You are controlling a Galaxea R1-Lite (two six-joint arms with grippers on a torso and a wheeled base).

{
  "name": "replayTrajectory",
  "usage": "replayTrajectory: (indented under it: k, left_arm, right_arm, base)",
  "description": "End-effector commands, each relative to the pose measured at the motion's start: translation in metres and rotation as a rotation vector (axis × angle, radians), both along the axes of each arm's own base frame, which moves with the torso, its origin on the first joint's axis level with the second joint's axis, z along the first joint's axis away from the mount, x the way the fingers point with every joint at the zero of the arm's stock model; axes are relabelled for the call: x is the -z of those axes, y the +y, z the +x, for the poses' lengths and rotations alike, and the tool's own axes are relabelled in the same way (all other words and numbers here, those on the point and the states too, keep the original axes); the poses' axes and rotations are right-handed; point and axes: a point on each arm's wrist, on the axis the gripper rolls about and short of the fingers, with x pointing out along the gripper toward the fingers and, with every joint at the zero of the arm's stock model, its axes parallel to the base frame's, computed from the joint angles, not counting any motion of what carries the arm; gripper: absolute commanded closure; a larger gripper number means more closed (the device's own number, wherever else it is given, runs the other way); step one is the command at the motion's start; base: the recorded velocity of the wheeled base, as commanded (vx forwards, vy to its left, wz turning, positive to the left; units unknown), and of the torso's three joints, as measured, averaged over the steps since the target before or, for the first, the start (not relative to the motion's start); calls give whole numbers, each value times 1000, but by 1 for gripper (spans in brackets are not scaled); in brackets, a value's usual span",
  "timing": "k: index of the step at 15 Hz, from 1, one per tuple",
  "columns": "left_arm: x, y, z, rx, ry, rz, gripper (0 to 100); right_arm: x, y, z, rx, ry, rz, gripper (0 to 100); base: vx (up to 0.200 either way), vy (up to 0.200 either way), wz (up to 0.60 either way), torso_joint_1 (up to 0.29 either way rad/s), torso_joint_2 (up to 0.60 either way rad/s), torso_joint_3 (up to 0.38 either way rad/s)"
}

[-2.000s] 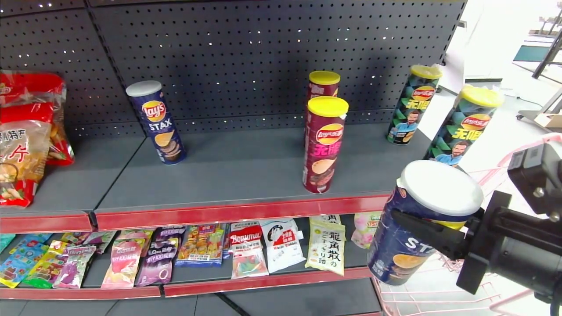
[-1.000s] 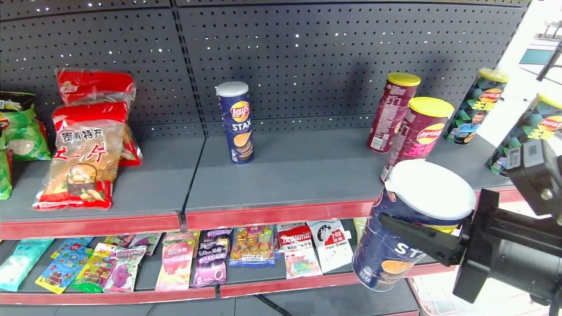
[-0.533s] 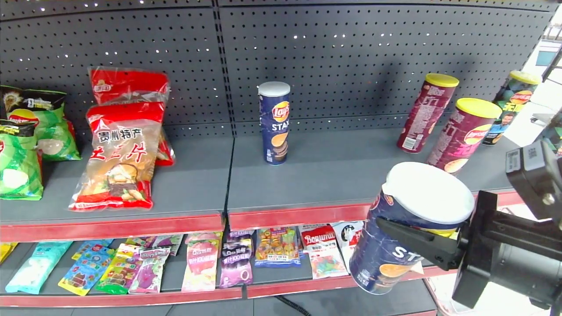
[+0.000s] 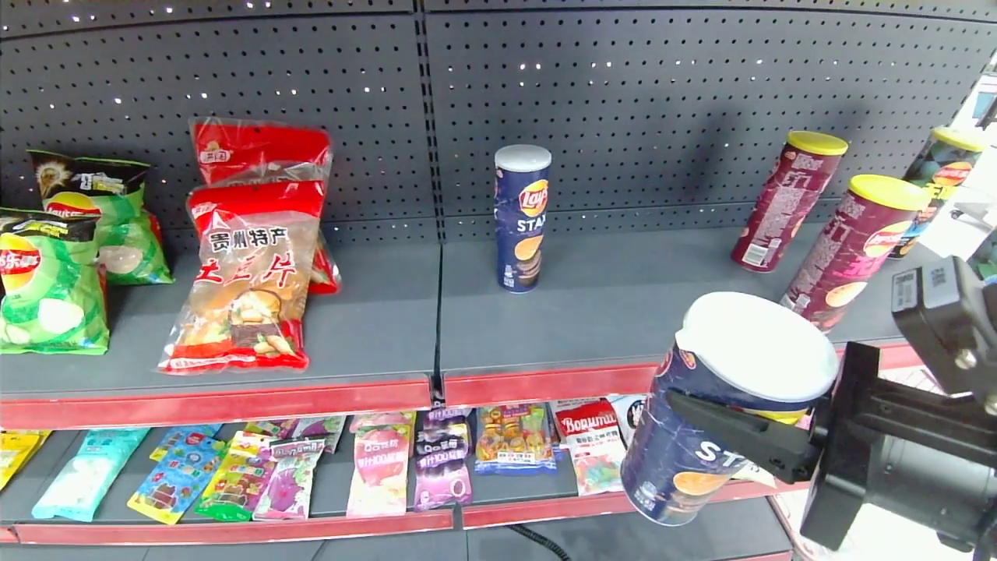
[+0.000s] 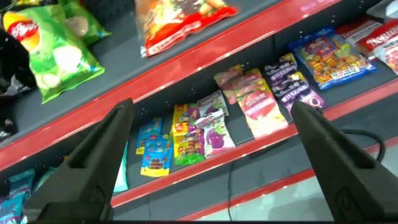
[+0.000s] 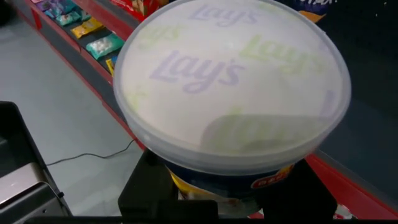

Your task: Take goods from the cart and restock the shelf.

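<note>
In the head view, your right hand (image 4: 744,425) sits at the lower right of the frame, pinching a blue can (image 4: 685,475) just under its white lid (image 4: 759,343). One dark finger (image 4: 732,432) crosses the can's front; the other is hidden behind it. The can is tilted, lid toward the camera, held in the air in front of the shelf and apart from the goods there.

On the upper shelf (image 4: 607,312), a twin can (image 4: 521,222) stands upright at the centre of the frame, near the pegboard (image 4: 623,101). At the upper right are two maroon cans (image 4: 787,204) with yellow lids, one nearer the shelf's edge than the other. A green-patterned can (image 4: 938,175) is at the frame's right edge. Left of centre stand red bags (image 4: 245,273), one in front of another, with green bags (image 4: 47,288) at the far left. Along the bottom, the lower shelf (image 4: 234,532) carries a row of sachets (image 4: 382,467) leaning back.

In the left wrist view, your left hand (image 5: 211,109) is spread wide, its two dark fingers (image 5: 93,162) well apart. Beyond them you see the sachets (image 5: 255,102) on the lower shelf, and a green bag (image 5: 56,50) on the shelf above.

In the right wrist view, you look straight down on the lid (image 6: 230,81) (it is faintly printed). The dark fingers (image 6: 161,199) press the can's sides just beneath the lid. A thin cable (image 6: 93,155) lies on the floor beyond.
</note>
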Motion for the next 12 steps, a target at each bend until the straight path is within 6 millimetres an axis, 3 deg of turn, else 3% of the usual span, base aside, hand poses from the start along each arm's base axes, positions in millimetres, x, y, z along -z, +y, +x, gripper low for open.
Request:
replayTrajectory:
  k: [1, 5, 12]
  left_arm:
    - [0, 0, 0, -2, 0, 1, 0]
    - [0, 0, 0, 0, -1, 0, 0]
    - [-3, -2, 8, 26, 55, 54, 0]
  right_arm:
    - [1, 0, 0, 1, 2, -3, 100]
    - [0, 1, 1, 1, 2, -3, 100]
    - [-2, 2, 2, -1, -4, 2, 100]
  base:
    - [200, 0, 0, -17, -2, 2]
    - [200, 0, 0, -1, 0, 4]
    - [0, 0, 0, 0, 0, 0]
